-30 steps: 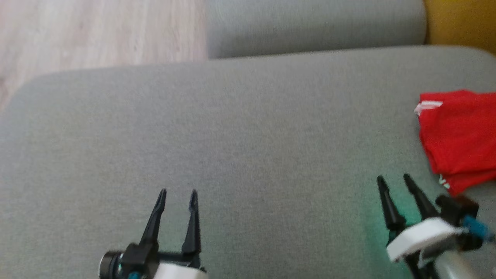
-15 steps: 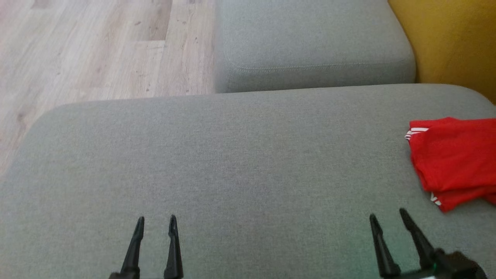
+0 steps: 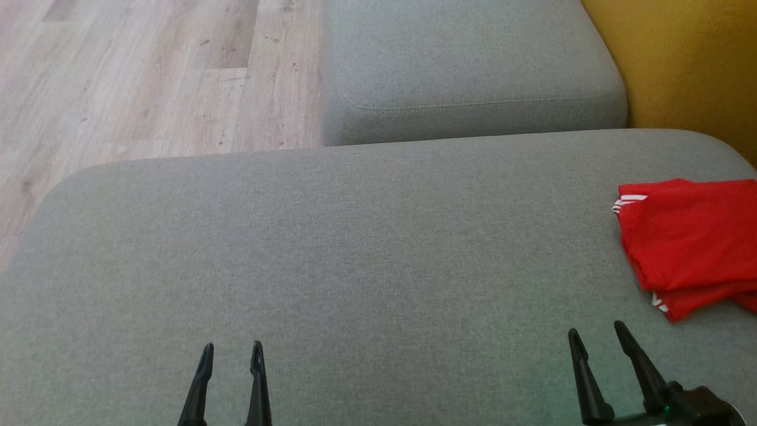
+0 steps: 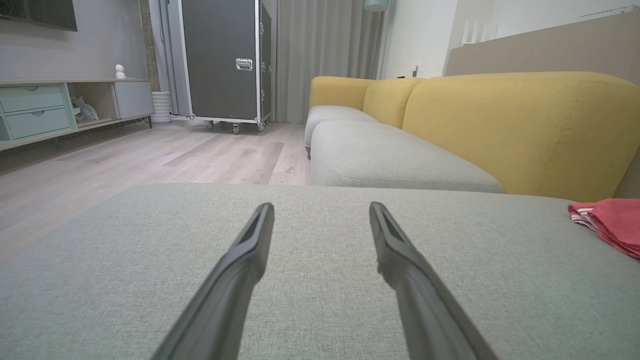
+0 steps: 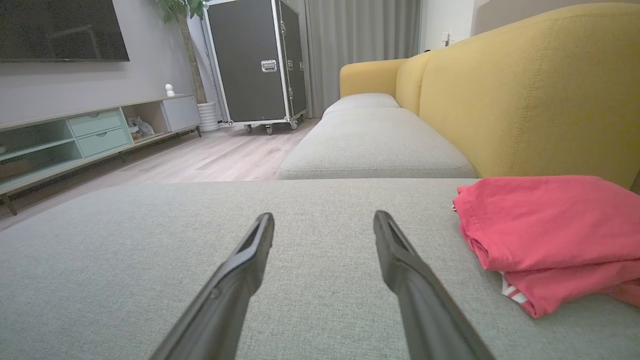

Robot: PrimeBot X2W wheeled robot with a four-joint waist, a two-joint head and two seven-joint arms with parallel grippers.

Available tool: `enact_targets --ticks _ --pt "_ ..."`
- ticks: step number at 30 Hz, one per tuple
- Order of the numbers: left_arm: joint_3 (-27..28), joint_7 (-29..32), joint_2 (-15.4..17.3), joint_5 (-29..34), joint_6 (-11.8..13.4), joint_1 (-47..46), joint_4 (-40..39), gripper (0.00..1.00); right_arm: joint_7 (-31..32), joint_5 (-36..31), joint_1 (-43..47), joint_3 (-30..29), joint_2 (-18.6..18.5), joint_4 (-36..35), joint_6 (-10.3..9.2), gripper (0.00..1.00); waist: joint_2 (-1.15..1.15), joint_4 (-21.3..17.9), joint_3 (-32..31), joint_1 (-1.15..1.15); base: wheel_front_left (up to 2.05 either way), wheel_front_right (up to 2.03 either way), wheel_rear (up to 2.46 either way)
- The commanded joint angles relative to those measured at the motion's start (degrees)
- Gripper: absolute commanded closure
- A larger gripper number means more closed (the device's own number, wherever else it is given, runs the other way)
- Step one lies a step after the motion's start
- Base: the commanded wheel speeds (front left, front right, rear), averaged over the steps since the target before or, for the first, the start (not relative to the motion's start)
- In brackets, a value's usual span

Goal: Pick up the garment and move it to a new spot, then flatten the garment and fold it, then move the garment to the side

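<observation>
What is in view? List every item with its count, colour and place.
near cushion: one, grey, closest to the robot
far cushion: one, grey, beyond the near cushion
garment: one, red with white stripes, folded, at the near cushion's right edge
backrest: one, yellow, right of both cushions
floor: one, pale wood, left of the cushions
wheeled case: one, dark, across the floor
left gripper: one, dark fingers, open, empty, over the near cushion
right gripper: one, dark fingers, open, empty, apart from the garment
</observation>
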Motion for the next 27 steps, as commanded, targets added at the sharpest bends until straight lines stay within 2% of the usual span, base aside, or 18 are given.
enact_targets --ticks 1,2,9,27 --pt "2.4 -0.5 -0.4 0.8 -0.2 -1.9 -1.7 0.00 -0.6 -0.4 -2.5 1.0 -0.2 -1.8 -0.04 0.00 0.00 -0.1 0.1 0.00 0.00 0.00 0.00" --pt "0.1 0.0 0.0 0.5 0.0 0.0 0.0 1.00 0.0 0.0 0.0 -0.1 0.2 0.0 0.00 1.00 0.00 -0.1 0.1 0.00 0.00 0.00 0.00" --pt "-0.3 0.4 0.0 -0.1 0.0 1.0 4.5 1.00 0.3 0.6 0.7 0.2 0.3 4.8 0.00 1.00 0.00 -0.2 0.2 0.00 0.00 0.00 0.00" --pt "1.5 2.6 0.7 -12.9 -1.9 -2.1 5.4 1.00 2.6 13.5 -2.5 -0.6 0.0 5.5 -0.01 1.00 0.00 -0.3 1.0 0.00 0.00 0.00 0.00"
